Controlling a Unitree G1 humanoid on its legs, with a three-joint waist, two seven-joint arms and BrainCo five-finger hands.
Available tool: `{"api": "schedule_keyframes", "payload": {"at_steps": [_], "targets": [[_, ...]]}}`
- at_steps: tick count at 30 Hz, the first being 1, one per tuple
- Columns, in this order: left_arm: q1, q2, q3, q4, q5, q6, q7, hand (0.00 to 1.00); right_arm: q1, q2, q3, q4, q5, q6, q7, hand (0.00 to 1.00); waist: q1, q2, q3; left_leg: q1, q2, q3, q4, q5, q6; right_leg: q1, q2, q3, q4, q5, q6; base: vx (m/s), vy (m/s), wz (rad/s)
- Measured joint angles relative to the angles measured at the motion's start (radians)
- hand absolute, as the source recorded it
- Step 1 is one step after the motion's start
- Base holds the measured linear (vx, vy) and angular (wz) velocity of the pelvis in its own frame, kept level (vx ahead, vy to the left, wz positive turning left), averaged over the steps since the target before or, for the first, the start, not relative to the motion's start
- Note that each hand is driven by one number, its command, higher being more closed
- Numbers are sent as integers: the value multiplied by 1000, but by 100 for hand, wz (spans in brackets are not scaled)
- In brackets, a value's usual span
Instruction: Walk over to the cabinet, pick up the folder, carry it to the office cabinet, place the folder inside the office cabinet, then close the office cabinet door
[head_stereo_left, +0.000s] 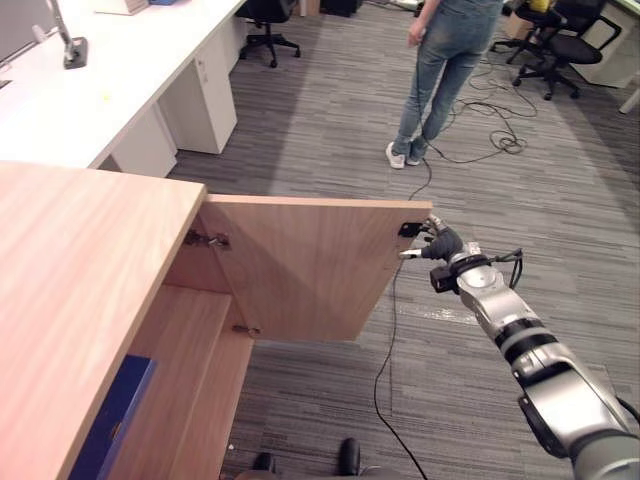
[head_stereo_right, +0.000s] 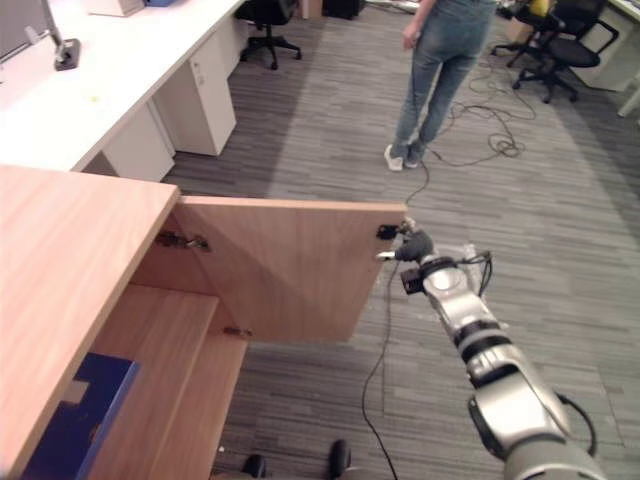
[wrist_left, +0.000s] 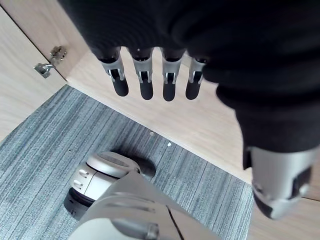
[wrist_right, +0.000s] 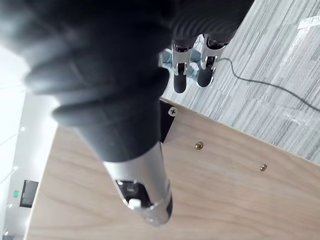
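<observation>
Open cabinet door (head_stereo_left: 300, 270): right hand (head_stereo_left: 441, 243) at its free edge, fingers straight. Left hand (wrist_left: 146, 80) relaxed, empty. Blue folder (head_stereo_left: 115, 415) lies inside cabinet.

Grey striped carpet (head_stereo_left: 320, 110) covers an office floor. A long white bench (head_stereo_left: 110, 80) with white drawer units (head_stereo_left: 205, 95) runs along the left, carrying what may be a monitor stand (head_stereo_left: 72, 45). Black swivel chairs (head_stereo_left: 565, 48) stand beyond.
</observation>
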Motion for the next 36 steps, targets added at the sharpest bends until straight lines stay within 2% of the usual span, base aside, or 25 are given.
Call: {"api": "schedule_keyframes", "payload": {"at_steps": [4,5,8,9,10,12,16,20,22,25,29,36], "targets": [[-1,-2,18,2,21,-2,0,0,37,-74,66,-148,17,0,40,0,-12,-4,-7,-2,28,6,15,-10,-13,-1,31,13,0,-6,-15,41,-47,-13],[-3,-1,32,2,36,-2,0,0,42,-91,61,-236,42,-1,45,0,-16,-3,-8,-2,39,11,19,-11,-14,-2,41,16,0,-7,-27,13,-63,-14],[-10,-2,46,2,43,-6,1,0,41,-103,63,-416,59,-55,97,0,-12,-2,-27,-9,56,11,32,-11,-14,-3,59,17,0,-11,-41,17,-70,-3],[-11,-4,45,2,48,-9,1,0,40,-97,105,-512,68,-99,147,0,-3,-3,-58,-14,66,10,35,-10,-14,-5,69,13,-1,-16,-50,35,-97,6],[-13,-7,45,2,50,-10,1,0,40,-88,130,-546,73,-113,165,0,4,-3,-68,-15,69,10,38,-10,-14,-4,73,12,-1,-18,-54,40,-84,11],[-22,-18,43,1,50,-18,0,0,36,-11,252,-601,90,-143,227,0,34,-4,-101,-16,78,-7,46,-10,-14,2,81,0,-1,-24,-65,27,-48,20],[-24,-19,44,1,35,-21,-2,0,3,1,438,-580,70,-128,305,0,70,-11,-103,-22,79,-25,41,-11,-14,10,81,-33,-1,-34,-66,-34,6,31],[-2,-7,51,1,12,-21,-4,0,-31,0,532,-579,49,-106,362,0,81,-37,-109,-34,74,-26,42,-7,-20,1,75,-33,2,-31,-63,-33,45,1],[3,1,65,2,8,-21,-11,0,-45,-1,604,-572,37,-103,400,0,88,-58,-121,-35,73,-25,41,-7,-22,1,74,-32,2,-30,-63,3,35,0],[-4,6,78,2,6,-21,-20,0,-69,-1,688,-532,-18,-81,449,0,95,-71,-123,-37,74,-25,41,-8,-22,2,75,-32,3,-28,-66,0,0,0],[-23,8,93,4,6,-20,-25,0,-71,-33,735,-497,-64,-61,493,0,100,-77,-119,-41,75,-24,42,-8,-22,-2,76,-32,3,-28,-66,0,0,0],[-55,23,115,25,6,-12,-32,0,-72,-100,737,-498,-60,-59,493,0,103,-107,-101,-43,81,-17,41,-10,-22,-8,83,-25,4,-29,-67,19,12,-2]]}}
